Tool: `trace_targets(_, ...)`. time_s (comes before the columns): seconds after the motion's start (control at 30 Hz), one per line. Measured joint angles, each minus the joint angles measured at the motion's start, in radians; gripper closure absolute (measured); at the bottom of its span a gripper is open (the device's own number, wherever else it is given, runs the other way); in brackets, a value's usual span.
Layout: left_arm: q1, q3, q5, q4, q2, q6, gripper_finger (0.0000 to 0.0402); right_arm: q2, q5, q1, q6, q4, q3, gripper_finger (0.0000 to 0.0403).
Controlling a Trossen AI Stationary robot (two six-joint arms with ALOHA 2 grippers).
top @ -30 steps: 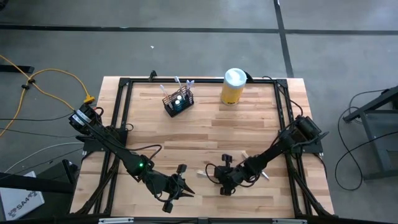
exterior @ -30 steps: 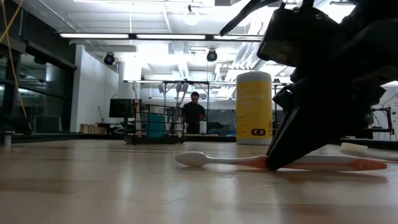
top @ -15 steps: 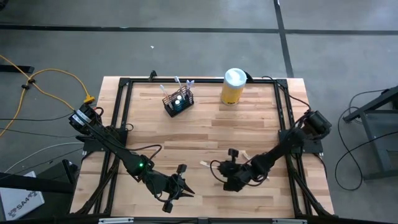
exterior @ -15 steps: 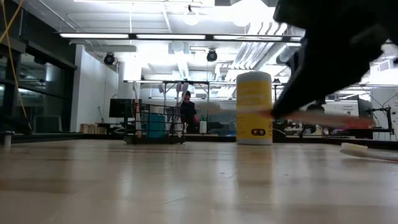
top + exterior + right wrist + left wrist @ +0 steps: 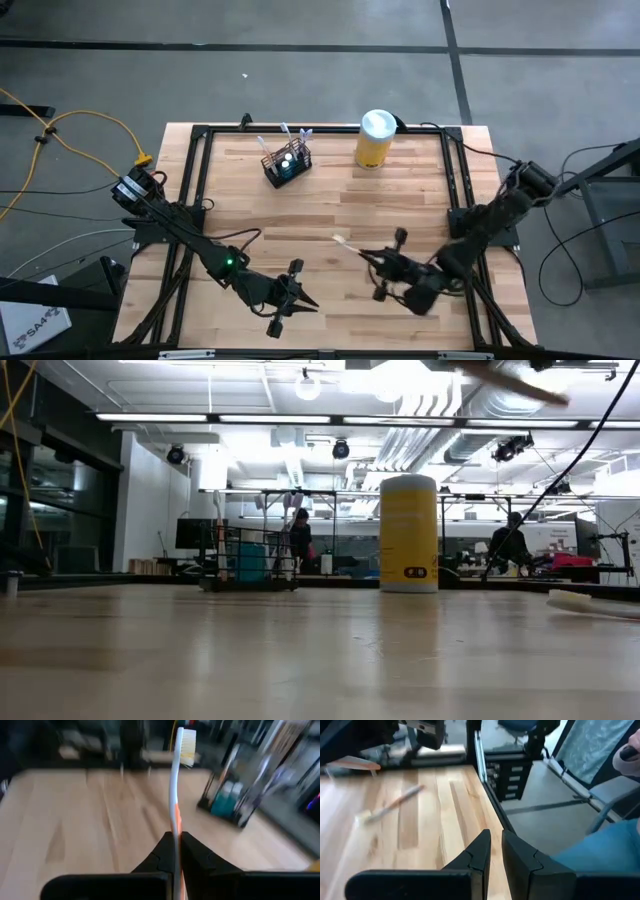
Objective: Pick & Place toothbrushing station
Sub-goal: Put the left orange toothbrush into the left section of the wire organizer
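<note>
Wooden planks make up the table (image 5: 300, 210), which is framed by a black rail and takes up most of the overhead shot. Both dark arms are seen reaching in from the left and right sides. Toward the far edge, a yellow canister (image 5: 374, 139) with a white lid is stood upright, and well to its left the toothbrushing station (image 5: 287, 162), a small black wire-mesh holder, is parked with a few brushes poking out of it. In the level view the station (image 5: 248, 558) is seen far back, left of the canister (image 5: 408, 533).

Near the front right of the table, the right gripper (image 5: 372, 259) is lifted off the wood and clamped tight on an orange-and-white toothbrush (image 5: 176, 790), bristle end pointed away from the wrist. Its white head (image 5: 340, 240) is seen sticking out toward the table's middle.

The left gripper (image 5: 305, 301) is held raised near the front edge, fingers (image 5: 482, 851) almost together with just a thin gap, nothing pinched between them. A second toothbrush (image 5: 390, 806) is left lying flat on the boards.
</note>
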Motion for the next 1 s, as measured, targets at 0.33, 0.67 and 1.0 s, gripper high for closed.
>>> trace_targets(0.33,0.023,0.000,-0.003,0.348,0.000,0.367,0.0358,-0.035,0.218,0.149,-0.512,0.469,0.000,0.0398)
trace_targets(0.67,0.102,0.000,0.017,0.506,0.000,0.474,0.0358,-0.035,0.071,0.166,-0.749,0.749,0.000,0.0398)
trace_targets(1.0,0.203,0.000,0.203,0.582,0.000,0.445,0.0356,-0.035,-0.059,0.135,-0.789,0.801,0.000,0.0398)
